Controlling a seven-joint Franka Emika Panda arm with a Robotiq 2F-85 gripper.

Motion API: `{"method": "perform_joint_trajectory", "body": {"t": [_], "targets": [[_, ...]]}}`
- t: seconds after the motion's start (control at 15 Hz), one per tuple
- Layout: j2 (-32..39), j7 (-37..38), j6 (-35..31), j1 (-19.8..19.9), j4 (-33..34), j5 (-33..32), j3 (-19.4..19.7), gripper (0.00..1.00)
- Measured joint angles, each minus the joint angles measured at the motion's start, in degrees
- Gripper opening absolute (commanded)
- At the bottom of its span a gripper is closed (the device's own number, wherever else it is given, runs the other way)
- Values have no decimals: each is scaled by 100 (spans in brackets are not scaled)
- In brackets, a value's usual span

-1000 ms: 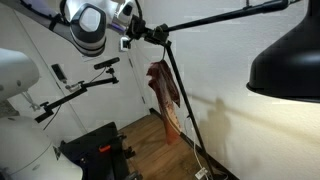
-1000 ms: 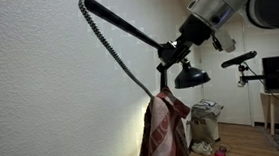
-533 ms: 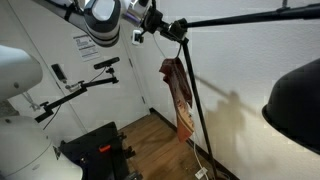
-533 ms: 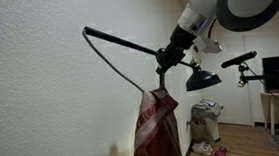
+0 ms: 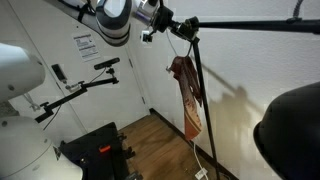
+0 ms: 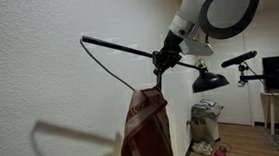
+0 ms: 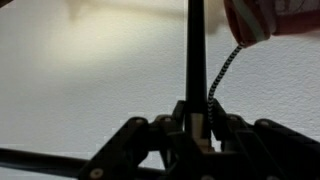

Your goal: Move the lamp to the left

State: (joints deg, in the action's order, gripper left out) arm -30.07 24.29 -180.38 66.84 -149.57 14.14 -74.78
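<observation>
Robot arm's gripper (image 5: 180, 25) holds the lamp (image 5: 250, 23) high up, at the joint where the thin black pole meets the long boom arm, with the jaws closed firmly on it. In the wrist view the dark fingers (image 7: 172, 135) press against either side of the pole. The lamp stands close to a white wall (image 6: 30, 87), its boom reaching across the top of an exterior view and its large black dome shade (image 5: 292, 122) hanging low in the foreground. A red cloth (image 6: 143, 128) hangs beside the pole below the grip, on a braided cable (image 7: 225, 75). A thinner boom stand (image 5: 75, 88) is well apart, above a wooden floor (image 5: 160, 140).
</observation>
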Motion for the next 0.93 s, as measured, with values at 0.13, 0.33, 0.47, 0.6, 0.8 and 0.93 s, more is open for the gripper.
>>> {"method": "perform_joint_trajectory", "body": {"t": [0.13,0.33,0.47,0.6,0.8,0.93], "targets": [[-296,370,113,187,20,14,-177,7],[-849,1029,406,453,70,66,-407,7],[-1127,1405,569,572,134,67,-540,7],[-1391,1698,769,693,209,66,-651,7],[-1752,1953,986,851,261,16,-762,7],[-1794,1955,979,866,306,-88,-823,7]]}}
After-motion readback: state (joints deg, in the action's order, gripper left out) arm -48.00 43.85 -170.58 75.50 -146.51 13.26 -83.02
